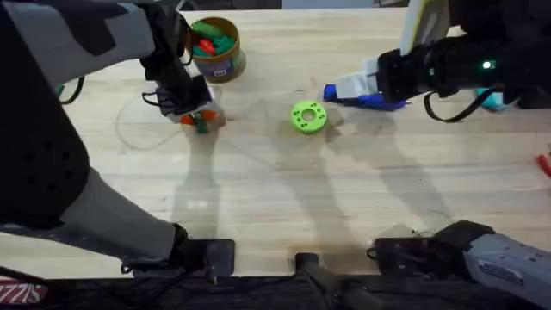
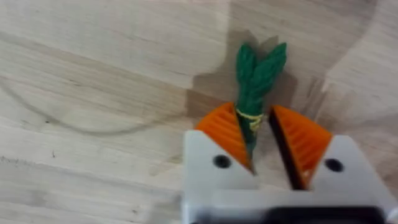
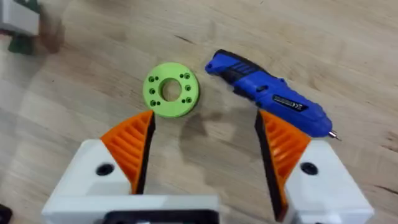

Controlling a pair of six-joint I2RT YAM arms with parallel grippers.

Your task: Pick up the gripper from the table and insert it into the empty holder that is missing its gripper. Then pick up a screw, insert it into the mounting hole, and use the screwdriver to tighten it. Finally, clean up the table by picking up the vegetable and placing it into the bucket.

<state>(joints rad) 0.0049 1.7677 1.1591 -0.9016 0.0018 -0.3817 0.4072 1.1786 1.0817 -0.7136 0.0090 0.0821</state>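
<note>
The vegetable [image 2: 256,81], a small toy with a green leafy top, sticks out from between the orange ribbed pads of my left gripper [image 2: 261,149], which is not yet shut on it. From overhead, that left gripper [image 1: 200,119] is around the vegetable [image 1: 201,124] low over the table, just in front of the bucket [image 1: 225,62]. The blue screwdriver [image 3: 270,93] lies on the wood beside a flat green disc with holes [image 3: 171,91]. My right gripper [image 3: 205,155] hovers open above them with nothing between its fingers; overhead it sits at the screwdriver [image 1: 372,98].
The bucket holds several red and green toy pieces [image 1: 207,41]. The green disc [image 1: 308,116] lies mid-table. A small red object [image 1: 544,164] sits at the right edge. Bare wood stretches across the front half of the table.
</note>
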